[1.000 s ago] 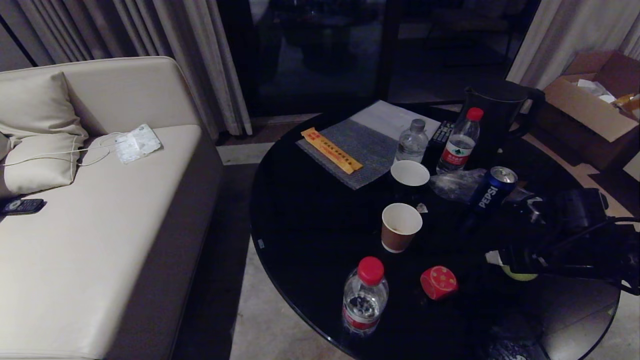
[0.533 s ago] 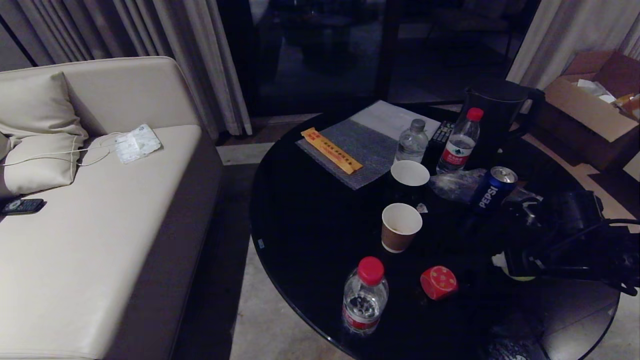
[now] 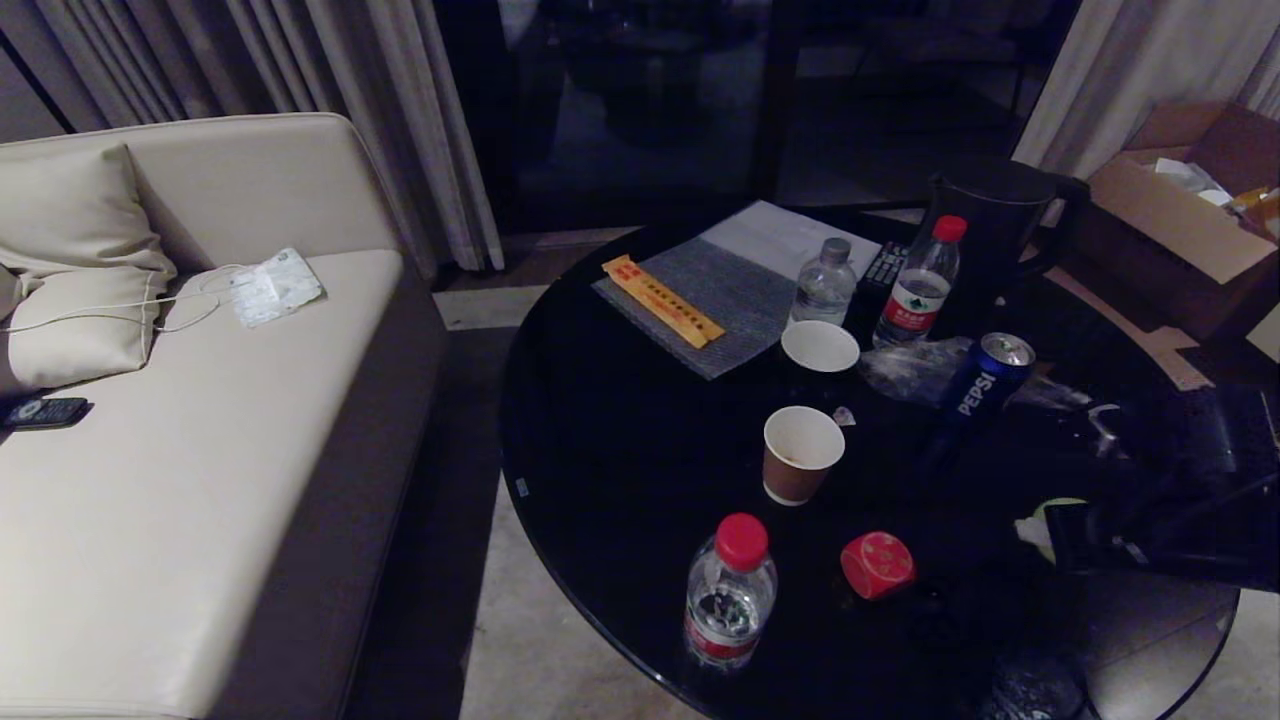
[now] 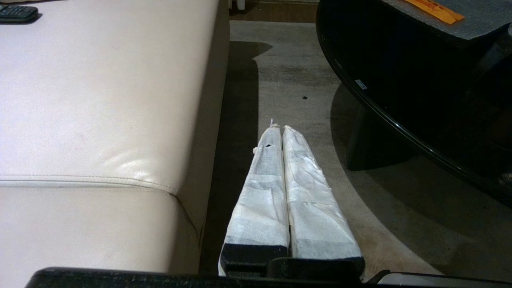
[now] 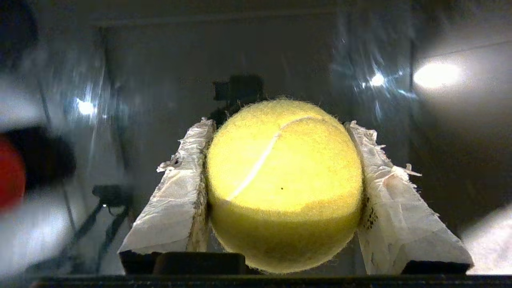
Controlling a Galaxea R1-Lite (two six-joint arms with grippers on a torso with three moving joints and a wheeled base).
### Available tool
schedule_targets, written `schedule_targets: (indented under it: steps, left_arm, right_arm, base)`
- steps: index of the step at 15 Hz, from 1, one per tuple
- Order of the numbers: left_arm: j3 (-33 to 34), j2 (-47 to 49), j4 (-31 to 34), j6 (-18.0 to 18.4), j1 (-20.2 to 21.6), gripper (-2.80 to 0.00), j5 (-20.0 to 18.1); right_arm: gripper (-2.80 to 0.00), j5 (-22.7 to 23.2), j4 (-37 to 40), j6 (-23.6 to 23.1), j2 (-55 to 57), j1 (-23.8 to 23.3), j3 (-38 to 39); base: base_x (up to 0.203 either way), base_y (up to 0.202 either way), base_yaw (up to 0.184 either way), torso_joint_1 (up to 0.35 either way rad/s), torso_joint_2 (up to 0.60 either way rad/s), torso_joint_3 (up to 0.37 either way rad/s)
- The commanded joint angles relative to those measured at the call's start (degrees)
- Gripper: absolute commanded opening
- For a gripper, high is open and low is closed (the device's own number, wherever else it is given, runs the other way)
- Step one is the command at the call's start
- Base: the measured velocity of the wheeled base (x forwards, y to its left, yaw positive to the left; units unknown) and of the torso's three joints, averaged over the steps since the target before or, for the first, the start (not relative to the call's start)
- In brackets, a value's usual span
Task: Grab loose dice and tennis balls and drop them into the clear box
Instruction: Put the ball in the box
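A yellow-green tennis ball [image 5: 280, 180] sits between the paper-wrapped fingers of my right gripper [image 5: 280, 124], which is shut on it just above the glossy black table [image 3: 620, 440]. In the head view only a sliver of that ball [image 3: 1062, 505] shows at the dark right gripper [image 3: 1050, 528], near the table's front right. A red die [image 3: 877, 565] lies loose on the table to the left of the gripper. My left gripper [image 4: 281, 129] is shut and empty, hanging over the floor between the sofa and the table. The clear box is out of view.
Around the red die stand a red-capped water bottle [image 3: 730, 595], a brown paper cup [image 3: 802, 455], a white cup [image 3: 820, 347] and a Pepsi can [image 3: 985, 385]. Further back are two more bottles, a black kettle [image 3: 995, 235] and a grey mat [image 3: 715, 300]. A beige sofa [image 3: 200, 450] fills the left.
My right gripper has shut on the tennis ball and lifted it a little off the table. The left arm has not moved.
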Motion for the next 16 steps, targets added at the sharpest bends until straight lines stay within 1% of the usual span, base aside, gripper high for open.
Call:
schedule_targets:
  steps: [1,3,4,6,10,12,13,16]
  left_arm:
    - [0.00,0.02,0.00,-0.02,0.00,-2.80,0.02]
    - [0.00,0.06,0.00,-0.02,0.00,-2.80,0.02]
    - [0.00,0.06,0.00,-0.02,0.00,-2.80,0.02]
    - [0.00,0.02,0.00,-0.02,0.00,-2.80,0.02]
    - [0.00,-0.02,0.00,-0.02,0.00,-2.80,0.02]
    - [0.00,0.00,0.00,-0.02,0.00,-2.80,0.02]
    - [0.00,0.06,0.00,-0.02,0.00,-2.80,0.02]
    - [0.00,0.06,0.00,-0.02,0.00,-2.80,0.02]
  right_arm:
    - [-2.80,0.01,-0.04,-0.25,-10.78,-0.07,6.21]
    - [-2.80,0.04,2.09,-0.29,-19.08,-0.09,10.80]
    - [-2.80,0.05,4.44,-0.27,-24.03,-0.09,12.68]
    - [-2.80,0.09,11.18,0.61,-34.43,-0.09,14.61]
    - [-2.80,0.26,27.72,3.10,-56.57,-0.06,16.48]
    - [-2.80,0.33,34.00,4.49,-66.96,-0.01,17.51]
    - [-2.80,0.36,36.29,5.34,-72.34,0.02,18.20]
    - [-2.80,0.24,39.03,6.35,-83.87,0.59,20.84]
  base:
    - [0.000,0.000,0.000,0.000,0.00,0.000]
    - [0.000,0.000,0.000,0.000,0.00,0.000]
    - [0.000,0.000,0.000,0.000,0.00,0.000]
    - [0.000,0.000,0.000,0.000,0.00,0.000]
    - [0.000,0.000,0.000,0.000,0.00,0.000]
    - [0.000,0.000,0.000,0.000,0.00,0.000]
    - [0.000,0.000,0.000,0.000,0.00,0.000]
    - [0.000,0.000,0.000,0.000,0.00,0.000]
